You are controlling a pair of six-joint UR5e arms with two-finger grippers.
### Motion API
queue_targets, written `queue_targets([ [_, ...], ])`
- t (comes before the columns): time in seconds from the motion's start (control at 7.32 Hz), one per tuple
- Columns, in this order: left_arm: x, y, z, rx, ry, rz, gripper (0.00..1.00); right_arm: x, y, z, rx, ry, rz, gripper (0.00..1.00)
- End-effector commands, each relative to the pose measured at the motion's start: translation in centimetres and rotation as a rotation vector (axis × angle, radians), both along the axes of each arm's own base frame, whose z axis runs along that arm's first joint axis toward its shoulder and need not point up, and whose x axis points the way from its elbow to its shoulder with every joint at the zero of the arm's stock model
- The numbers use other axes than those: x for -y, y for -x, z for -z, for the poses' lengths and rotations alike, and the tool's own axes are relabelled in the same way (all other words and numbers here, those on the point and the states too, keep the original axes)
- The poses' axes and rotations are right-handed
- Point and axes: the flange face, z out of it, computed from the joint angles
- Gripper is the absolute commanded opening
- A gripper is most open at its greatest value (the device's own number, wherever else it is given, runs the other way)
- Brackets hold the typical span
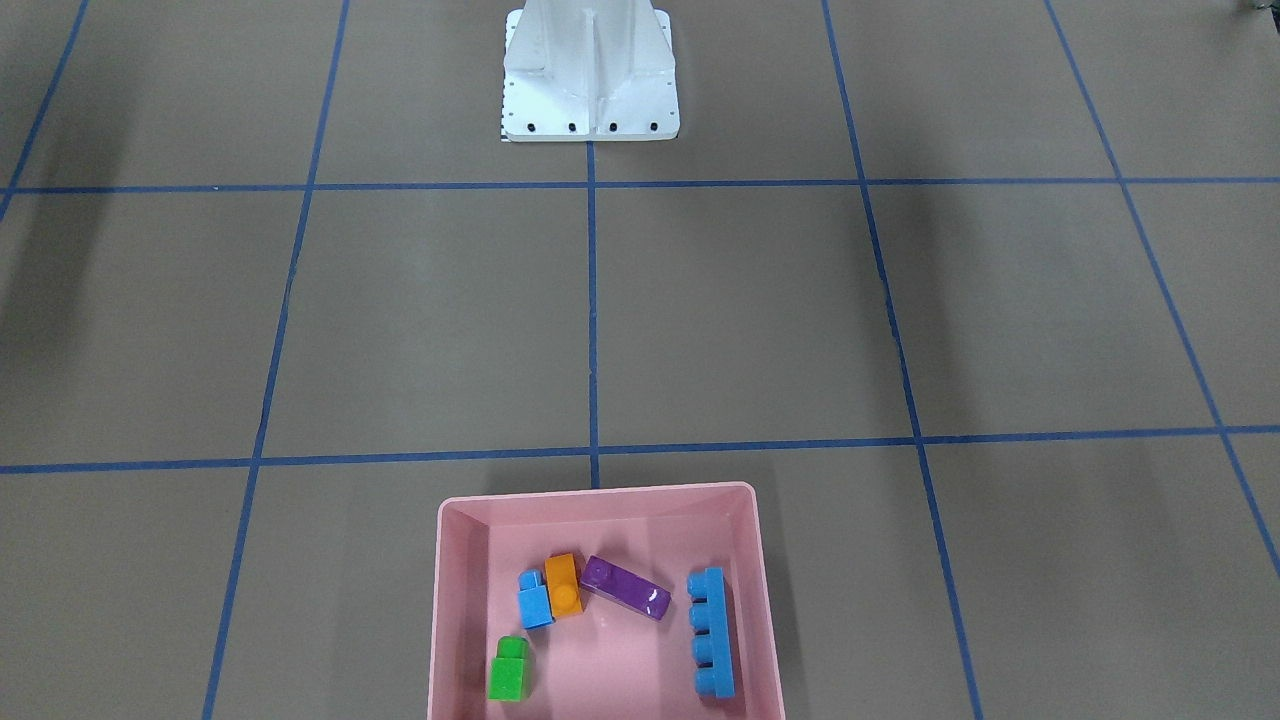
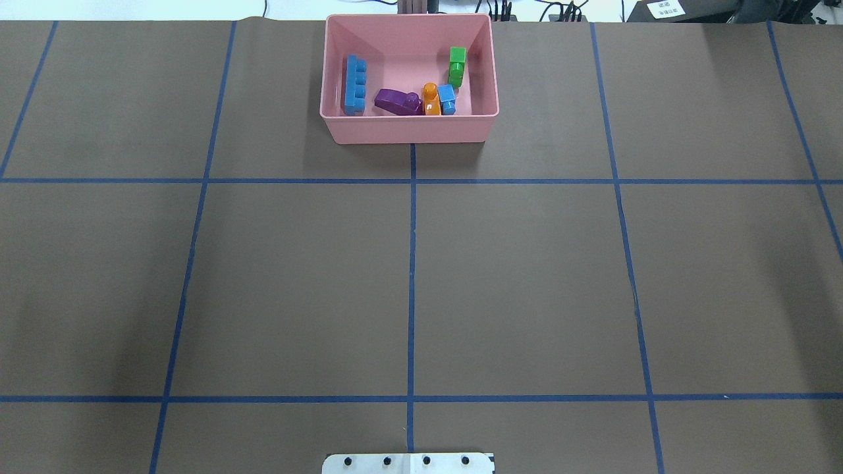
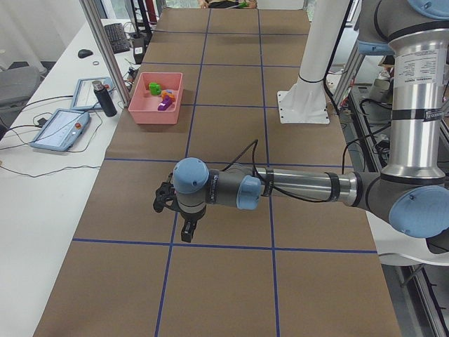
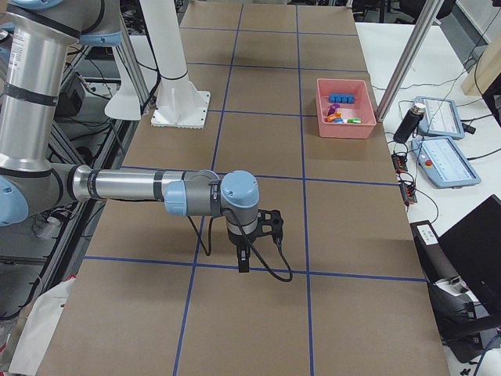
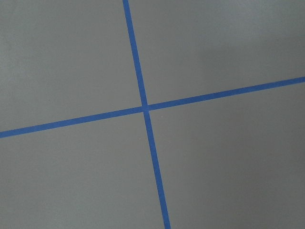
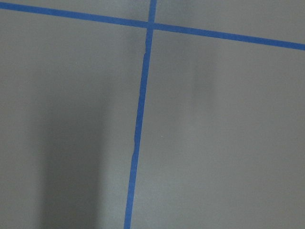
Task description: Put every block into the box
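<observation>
- All five glossy studded toy bricks lie inside the shallow pink plastic box point(image 1: 462, 600). The orange brick point(image 1: 564, 587) touches the small blue brick point(image 1: 535, 600), and the long purple brick point(image 1: 626, 588) lies just beside the orange one.
- The long four-stud blue brick point(image 1: 711, 632) lies along the box's wall on the robot's left. The green brick point(image 1: 510, 672) sits apart, towards the right.
- The box stands at the far middle of the brown table point(image 1: 400, 330), which is gridded with blue tape.
- The left gripper point(image 3: 187, 233) and the right gripper point(image 4: 243, 262) hang over bare table, well apart from the box. I cannot tell how their jaws stand.

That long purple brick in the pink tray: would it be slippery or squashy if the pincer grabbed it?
Probably stiff, not squashy: the purple brick looks like hard moulded plastic. Its glossy surface shows bright glints, so it may be somewhat slippery. Being long and flat-sided, it seems unlikely to roll.
</observation>
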Motion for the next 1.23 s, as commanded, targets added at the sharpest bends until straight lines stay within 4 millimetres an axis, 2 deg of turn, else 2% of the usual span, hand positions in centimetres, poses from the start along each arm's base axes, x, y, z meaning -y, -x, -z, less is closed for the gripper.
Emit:
queue_targets([
  [0.0, 0.1, 0.0, 0.0, 0.002, 0.0, 0.001, 1.0, 0.1, 0.0, 0.0, 0.0, 0.0, 0.001, 1.0],
  [0.68, 0.0, 0.0, 0.1, -0.002, 0.001, 0.001, 1.0, 0.0, 0.3, 0.2, 0.031, 0.0, 0.002, 1.0],
  [0.96, 0.2, 0.0, 0.6, 0.002, -0.007, 0.003, 1.0, 0.1, 0.3, 0.0, 0.031, -0.009, 0.002, 1.0],
  [1.09, 0.2, 0.1, 1.6, 0.008, -0.023, 0.007, 1.0, 0.1, 0.2, -0.6, 0.029, -0.005, 0.004, 1.0],
])
